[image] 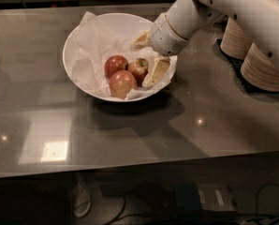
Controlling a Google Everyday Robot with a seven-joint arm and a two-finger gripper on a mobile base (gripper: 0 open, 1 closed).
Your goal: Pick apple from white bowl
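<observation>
The white bowl [78, 34] sits on the grey table, lined with crumpled white paper. Three apples lie in it. The apple [138, 68], red with a yellow-green patch at its stem, is the rightmost. A dark red apple [115, 64] lies to its left and a paler orange-red apple [122, 83] in front. My gripper [148, 56] reaches into the bowl from the right, open. One tan finger [140, 40] is behind the apple, the other finger [156, 71] is close against the apple's right side. It holds nothing.
Stacks of tan paper bowls [263, 67] stand at the right, partly behind my white arm [233, 8]. The table's front edge [130, 168] runs along the bottom, with cables and floor clutter below it.
</observation>
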